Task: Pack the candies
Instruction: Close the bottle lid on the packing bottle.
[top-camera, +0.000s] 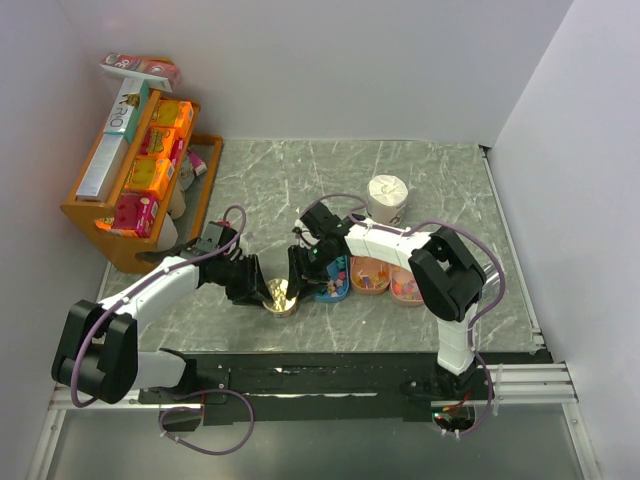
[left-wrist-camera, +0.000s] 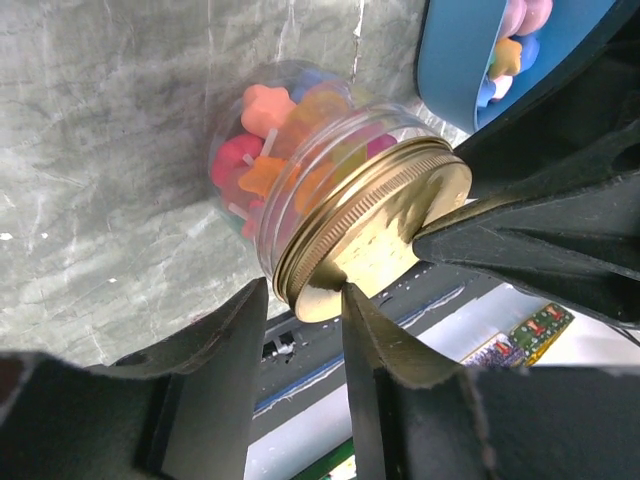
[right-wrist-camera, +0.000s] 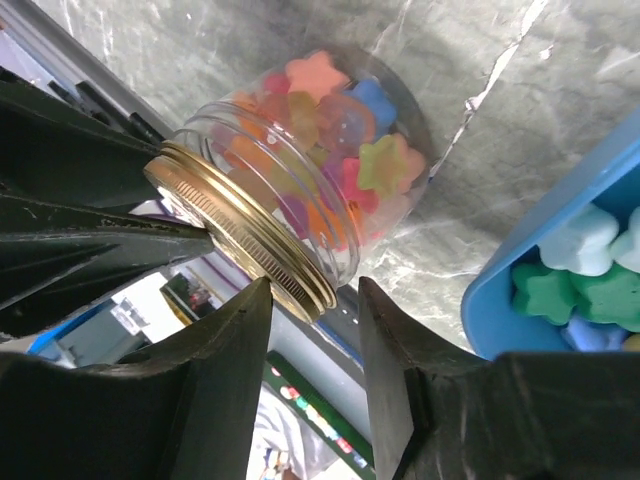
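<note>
Gold-lidded clear glass jar (right-wrist-camera: 300, 170): on grey marbled tabletop (left-wrist-camera: 100, 150), between left gripper (left-wrist-camera: 300, 295) and right gripper (right-wrist-camera: 315, 290).
Multicoloured star candies (right-wrist-camera: 340, 130): in jar.
Blue plastic tray (right-wrist-camera: 500, 300): just right of right gripper.

Robot lab cell: white panel walls (top-camera: 350, 60) boxing grey marble-pattern tabletop (top-camera: 300, 170); aluminium rail (top-camera: 530, 378) at 6 o'clock; wooden rack (top-camera: 80, 212) of boxed goods at 10 o'clock.

Multicoloured candies (right-wrist-camera: 340, 130), gold lid (left-wrist-camera: 385, 225), blue tray (right-wrist-camera: 520, 300)
</note>
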